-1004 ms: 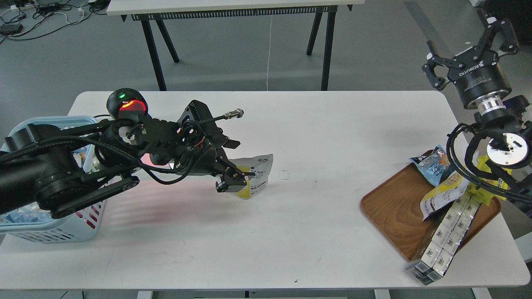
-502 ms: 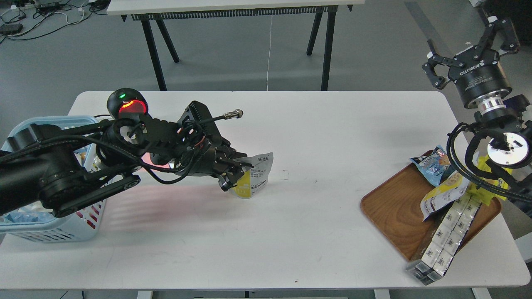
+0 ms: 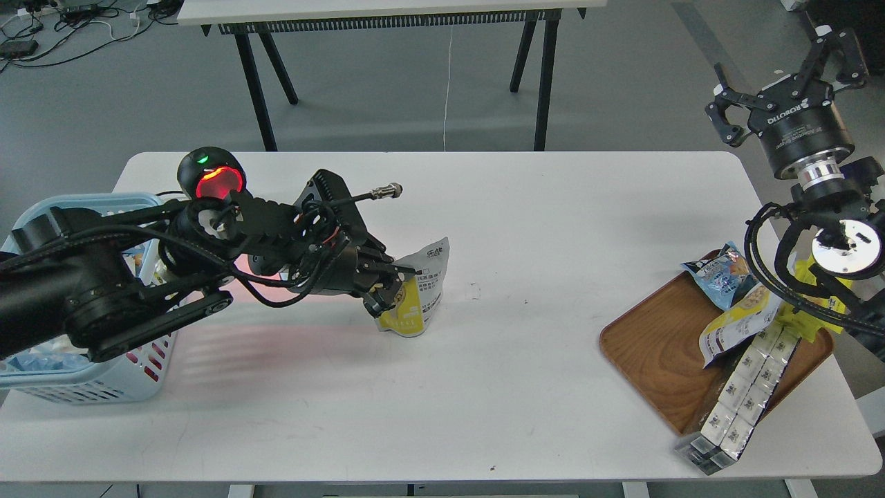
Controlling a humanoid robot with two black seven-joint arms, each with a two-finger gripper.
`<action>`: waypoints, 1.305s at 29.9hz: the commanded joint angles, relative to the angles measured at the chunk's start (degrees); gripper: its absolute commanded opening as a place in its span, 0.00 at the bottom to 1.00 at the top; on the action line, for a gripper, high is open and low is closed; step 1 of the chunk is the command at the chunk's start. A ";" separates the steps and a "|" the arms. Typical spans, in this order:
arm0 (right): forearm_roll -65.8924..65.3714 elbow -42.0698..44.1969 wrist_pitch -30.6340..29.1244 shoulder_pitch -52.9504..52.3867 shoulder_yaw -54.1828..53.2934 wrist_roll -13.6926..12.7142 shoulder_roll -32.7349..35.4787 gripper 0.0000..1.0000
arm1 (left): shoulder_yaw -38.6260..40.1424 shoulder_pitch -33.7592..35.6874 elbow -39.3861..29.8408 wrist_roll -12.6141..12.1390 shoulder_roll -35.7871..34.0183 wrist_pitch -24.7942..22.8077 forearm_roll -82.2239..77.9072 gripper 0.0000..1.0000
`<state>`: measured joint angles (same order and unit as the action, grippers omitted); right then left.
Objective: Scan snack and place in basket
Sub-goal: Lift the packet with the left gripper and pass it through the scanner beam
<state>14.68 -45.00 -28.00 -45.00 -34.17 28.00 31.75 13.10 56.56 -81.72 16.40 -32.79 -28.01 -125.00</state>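
The snack (image 3: pixel 418 290), a pouch with a silvery-white top, yellow lower part and dark print, is near the table's middle, tilted and lifted a little. My left gripper (image 3: pixel 387 285) is shut on its left edge. The light blue basket (image 3: pixel 104 387) stands at the table's left edge, mostly hidden behind my left arm. My right gripper (image 3: pixel 788 66) is open and empty, raised high beyond the table's right end.
A black scanner (image 3: pixel 209 178) glowing red stands at the left rear by the basket. A brown wooden tray (image 3: pixel 657 353) at the right holds a blue packet (image 3: pixel 719 273), another pouch (image 3: pixel 736 321), a yellow pack and long boxes (image 3: pixel 743 387).
My left gripper closed on the snack's left edge, then pulled it slightly left and tilted it up off the table. My right arm barely moved.
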 commanded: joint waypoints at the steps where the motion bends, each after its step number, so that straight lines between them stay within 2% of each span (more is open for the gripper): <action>1: 0.00 0.00 0.00 -0.09 -0.11 0.00 0.50 0.99 | 0.78 0.04 -0.89 0.30 -0.87 0.01 0.00 0.00; 5: 0.08 0.00 0.00 -0.09 -0.46 0.00 0.77 0.99 | 3.33 -0.13 -2.47 2.40 -4.81 0.01 0.00 0.00; 9: 0.00 0.00 0.00 0.00 -0.64 0.00 0.77 0.99 | 5.70 -0.04 -3.18 7.93 -8.33 0.01 0.00 0.00; 11: 0.08 0.00 0.00 0.00 -0.72 0.00 0.77 0.99 | 7.19 -0.13 -3.18 9.61 -10.27 0.01 0.00 0.00; 18: 0.00 0.00 0.00 0.00 -0.81 0.00 0.15 0.99 | 8.17 -0.13 -0.98 10.05 -13.61 0.01 0.00 0.00; 26: 0.00 -0.09 0.00 0.00 -0.81 0.00 0.51 0.99 | 8.17 0.57 2.53 10.23 -13.79 0.01 0.00 0.00; 30: 0.00 -0.09 0.00 0.00 -0.90 0.00 0.51 0.99 | 8.17 0.57 4.11 11.54 -13.88 0.01 0.00 0.00; 39: 0.00 -0.35 0.00 0.00 -0.90 0.00 0.15 0.99 | 8.25 0.57 5.43 11.60 -14.23 0.01 0.00 0.00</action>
<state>14.68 -45.21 -28.00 -45.01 -35.07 28.00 31.90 21.29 57.14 -76.69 28.00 -46.93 -28.00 -125.00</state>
